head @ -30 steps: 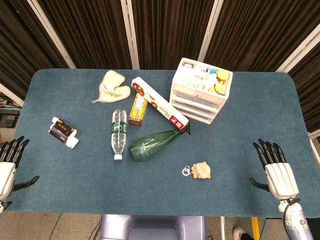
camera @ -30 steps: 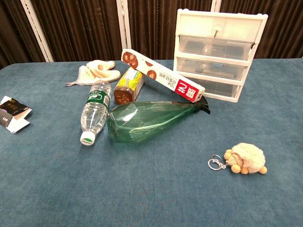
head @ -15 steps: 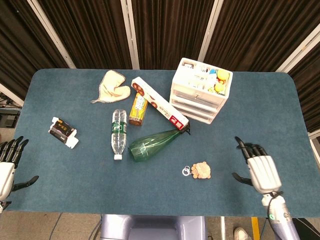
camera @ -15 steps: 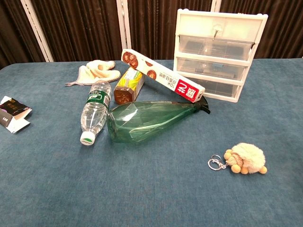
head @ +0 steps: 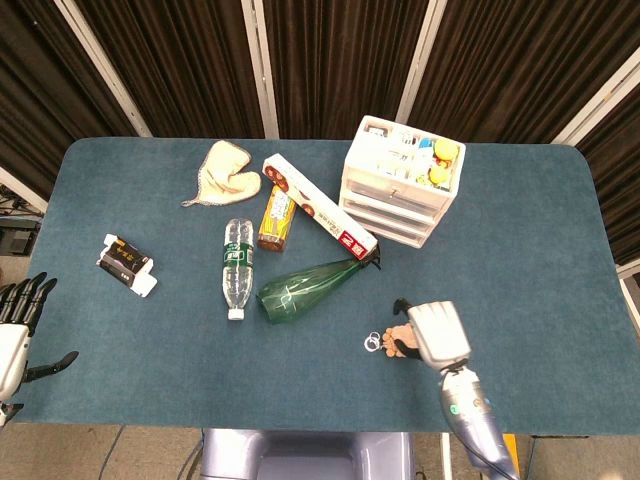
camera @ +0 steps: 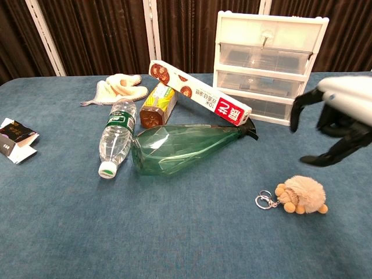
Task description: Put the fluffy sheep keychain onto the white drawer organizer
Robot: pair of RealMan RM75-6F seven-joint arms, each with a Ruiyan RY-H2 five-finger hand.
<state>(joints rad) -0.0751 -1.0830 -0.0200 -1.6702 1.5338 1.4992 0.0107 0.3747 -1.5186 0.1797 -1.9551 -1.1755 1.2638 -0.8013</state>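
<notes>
The fluffy sheep keychain [camera: 303, 194] lies on the blue table with its metal ring [camera: 264, 201] to its left; in the head view only part of the keychain [head: 396, 346] shows beside the ring [head: 372, 342]. My right hand [camera: 340, 119] hovers above it, fingers spread and curved downward, holding nothing; from above the right hand [head: 437, 334] covers most of the sheep. The white drawer organizer [head: 402, 182] stands at the back, also seen as the organizer [camera: 268, 65] with three drawers. My left hand [head: 14, 330] hovers open near the table's front left corner.
A green glass bottle [camera: 183, 147], a clear water bottle [camera: 115, 136], a long red-and-white box [camera: 199, 100], a yellow packet [camera: 158, 104] and a cream cloth [camera: 118, 86] crowd the middle. A small black-and-white pack [head: 126, 264] lies at the left.
My right hand has swept left from the table's right edge to above the sheep keychain, and now enters the chest view. The left hand and the objects stayed put.
</notes>
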